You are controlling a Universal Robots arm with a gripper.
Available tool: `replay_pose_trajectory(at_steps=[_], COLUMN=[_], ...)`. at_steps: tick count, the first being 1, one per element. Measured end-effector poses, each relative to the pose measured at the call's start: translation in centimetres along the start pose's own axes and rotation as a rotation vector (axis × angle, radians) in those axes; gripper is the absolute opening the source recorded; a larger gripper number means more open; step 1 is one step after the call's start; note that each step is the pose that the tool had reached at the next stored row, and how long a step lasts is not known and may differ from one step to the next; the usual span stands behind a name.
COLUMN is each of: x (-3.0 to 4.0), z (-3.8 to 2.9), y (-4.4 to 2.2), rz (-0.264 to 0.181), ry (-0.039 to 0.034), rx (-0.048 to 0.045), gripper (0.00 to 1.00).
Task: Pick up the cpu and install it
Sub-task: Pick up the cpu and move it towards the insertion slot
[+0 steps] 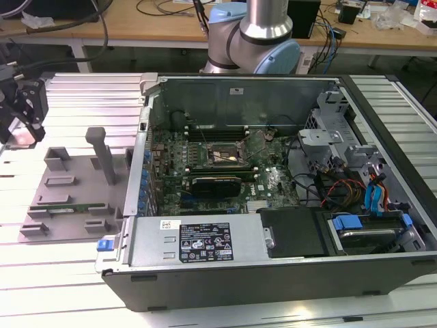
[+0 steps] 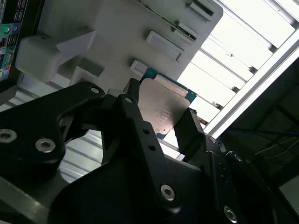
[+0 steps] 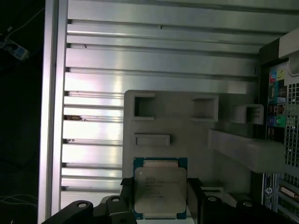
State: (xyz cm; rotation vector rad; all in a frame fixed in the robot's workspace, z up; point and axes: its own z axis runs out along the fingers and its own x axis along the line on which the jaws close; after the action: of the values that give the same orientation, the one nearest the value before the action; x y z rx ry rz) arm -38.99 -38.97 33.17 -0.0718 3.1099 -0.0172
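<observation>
cpu (image 3: 160,192): silvery metal lid, matt with a dull sheen; thin green board rim.
gripper (image 2: 161,112): black matt links and fingers, plastic or coated metal cannot be told; shiny metal screw heads.
holder (image 1: 68,181): grey plastic, matt, smooth.
desk (image 1: 75,96): ribbed aluminium slats, bright satin sheen.
computer case (image 1: 239,89): bare grey sheet metal inside, dull; black matt outer shell.
motherboard (image 1: 266,181): green board, faintly glossy.
robot arm (image 1: 266,20): polished silver metal tube, smooth pale blue caps.
</observation>
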Motion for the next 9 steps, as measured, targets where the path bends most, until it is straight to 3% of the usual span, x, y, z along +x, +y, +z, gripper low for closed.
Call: replay_pose_trajectory(at_steps=[9], x=[-0.04], z=[-1.22], y=[0.03], rz=[0.000], ry=[0.0000], rx=[0.0000], gripper=[0.55])
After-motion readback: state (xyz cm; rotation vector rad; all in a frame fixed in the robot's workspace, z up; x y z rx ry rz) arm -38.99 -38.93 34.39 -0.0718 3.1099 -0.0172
